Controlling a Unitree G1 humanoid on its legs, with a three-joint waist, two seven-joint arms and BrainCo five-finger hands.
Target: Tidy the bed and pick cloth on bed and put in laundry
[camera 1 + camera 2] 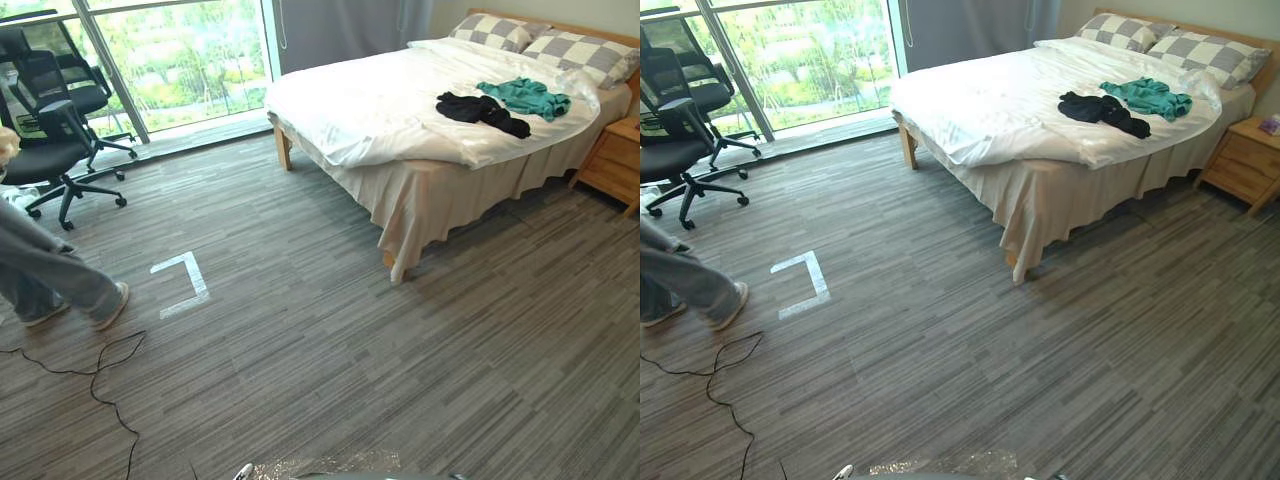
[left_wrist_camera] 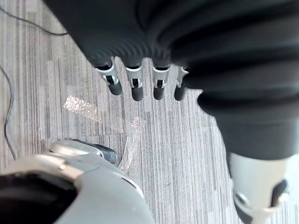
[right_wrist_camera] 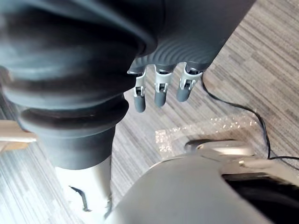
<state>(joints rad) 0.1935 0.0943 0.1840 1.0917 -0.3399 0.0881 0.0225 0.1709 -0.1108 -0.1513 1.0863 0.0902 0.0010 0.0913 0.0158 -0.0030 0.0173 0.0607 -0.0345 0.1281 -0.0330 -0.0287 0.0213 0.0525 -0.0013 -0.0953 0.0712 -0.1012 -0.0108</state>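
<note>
A bed (image 1: 420,190) with a rumpled white duvet (image 1: 370,105) stands at the far right of the room. On the duvet near the pillows lie a black cloth (image 1: 482,110) and, just behind it, a teal cloth (image 1: 524,96). My left hand (image 2: 136,86) hangs over the grey carpet with its fingers relaxed and nothing in them. My right hand (image 3: 160,91) hangs the same way, fingers straight and holding nothing. Both hands are far from the bed.
Two checked pillows (image 1: 590,52) lie at the head of the bed, with a wooden nightstand (image 1: 615,160) beside it. Black office chairs (image 1: 55,130) stand by the window at the far left. A person's legs (image 1: 50,275) show at the left, near a white tape mark (image 1: 185,283) on the carpet.
</note>
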